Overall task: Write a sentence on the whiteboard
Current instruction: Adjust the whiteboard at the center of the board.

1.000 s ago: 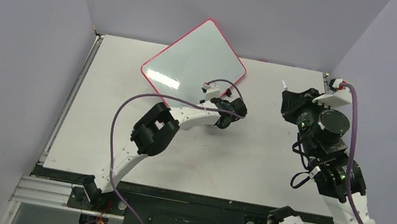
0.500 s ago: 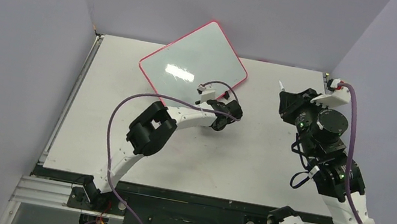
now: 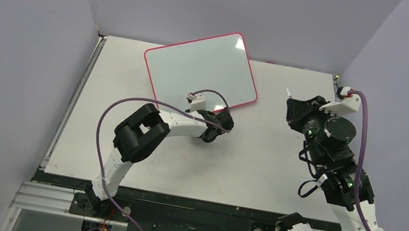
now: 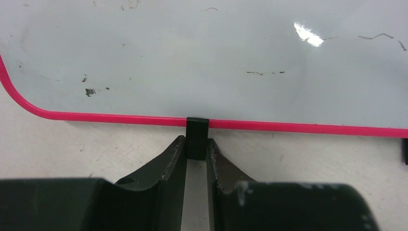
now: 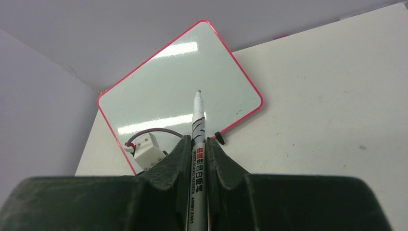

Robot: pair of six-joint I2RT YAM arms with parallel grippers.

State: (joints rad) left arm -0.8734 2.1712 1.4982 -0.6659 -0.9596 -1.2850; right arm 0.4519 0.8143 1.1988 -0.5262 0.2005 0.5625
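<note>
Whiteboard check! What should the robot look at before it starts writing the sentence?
1. Left gripper pinching the small black clip on the red-rimmed white whiteboard: ok.
2. Right gripper clamping the white marker pen: ok.
3. Marker's tip uncapped: ok.
4. Writing surface free of words: ok, faint smudges only.
5. Tip touching the board: not ok, off to the side.
6. Board lying flat: cannot tell.

Pale lavender walls [image 3: 11, 58] close in on three sides, white surface [image 3: 255, 174] below, evenly lit, metal rail [image 3: 50, 199] along its near edge.
</note>
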